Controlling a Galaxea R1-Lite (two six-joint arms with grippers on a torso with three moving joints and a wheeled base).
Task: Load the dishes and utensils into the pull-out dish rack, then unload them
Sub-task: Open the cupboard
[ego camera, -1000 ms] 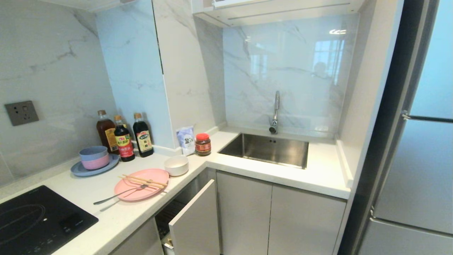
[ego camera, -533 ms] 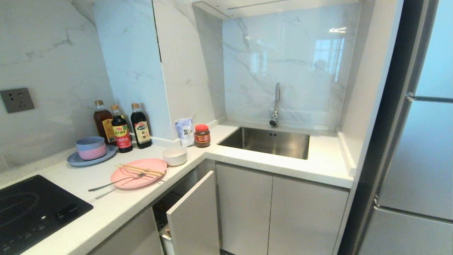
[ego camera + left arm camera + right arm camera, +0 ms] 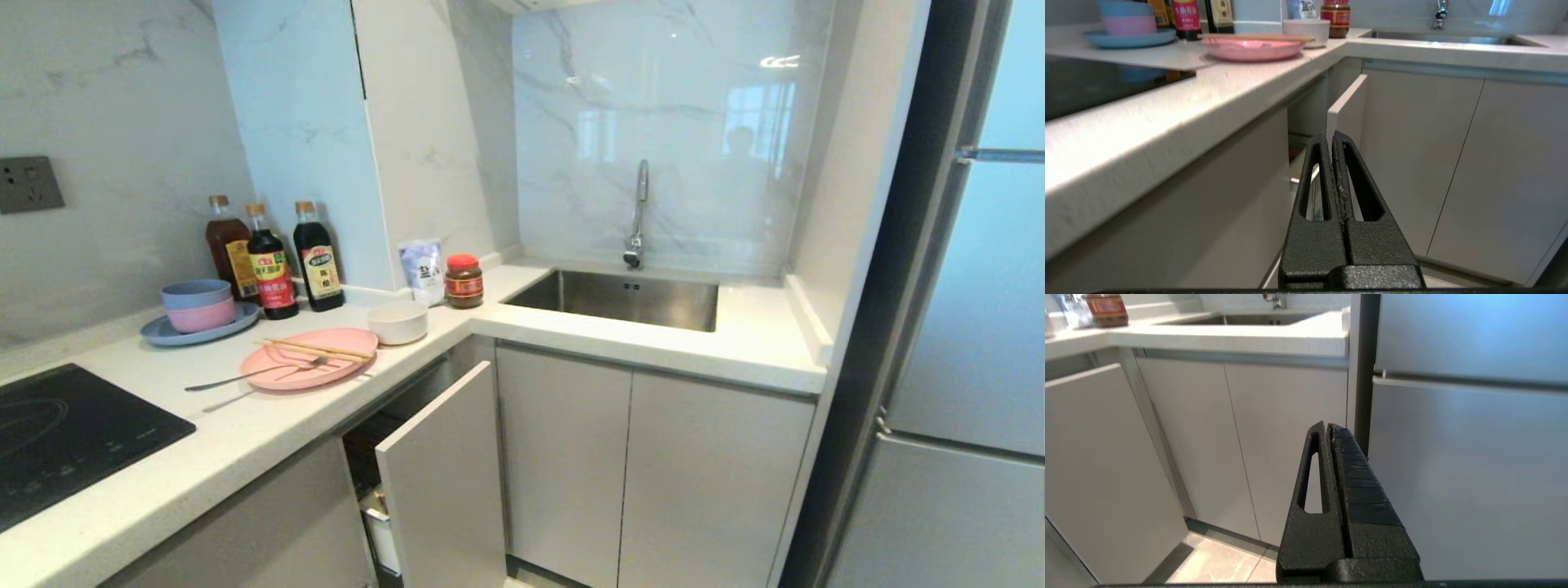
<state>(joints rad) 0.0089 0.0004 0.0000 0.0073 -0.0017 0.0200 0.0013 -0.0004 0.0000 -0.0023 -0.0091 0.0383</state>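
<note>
On the white counter lies the pale-pink plate [image 3: 309, 359] with the wooden chopsticks [image 3: 314, 349] across it and the silver fork [image 3: 245, 376] resting on its near rim. The cream bowl [image 3: 397, 322] stands just behind it. Below the counter the pull-out dish rack's white panel front [image 3: 445, 482] stands partly out, with a little of the inside showing in the gap. Neither arm shows in the head view. My left gripper [image 3: 1332, 136] is shut and empty, low before the panel front [image 3: 1345, 110], below the plate [image 3: 1251, 49]. My right gripper [image 3: 1327, 426] is shut and empty near the fridge.
A black hob [image 3: 57, 433] sits at the counter's left. A blue plate with stacked bowls [image 3: 196, 314], three sauce bottles [image 3: 273, 261], a salt bag and a red-lidded jar [image 3: 464, 280] line the wall. The steel sink [image 3: 624, 298] is to the right, then the fridge [image 3: 963, 327].
The whole head view has shifted: the camera has sunk, so the counter sits higher in the picture and more of the cabinet fronts shows. Nothing on the counter has moved.
</note>
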